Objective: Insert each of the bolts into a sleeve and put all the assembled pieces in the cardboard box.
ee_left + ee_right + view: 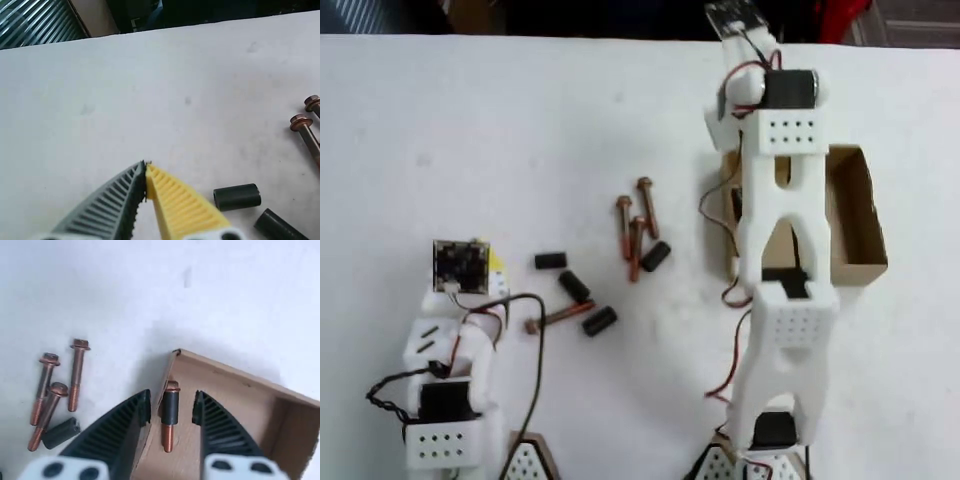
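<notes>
The right gripper (171, 397) hung over the cardboard box (240, 395) with its jaws spread wide. A bolt-and-sleeve piece (169, 415) sat between them inside the box near its wall, touched by neither jaw, the gap leaving the finished piece free to rest there. On the white table (470, 120), three loose bolts (635, 230) clustered beside one sleeve (655, 256). A fourth bolt (560, 315) and three more sleeves (573, 286) lay nearer the left gripper (146, 172), whose jaws were pressed together on nothing, seemingly idle with the next pairing not yet begun
</notes>
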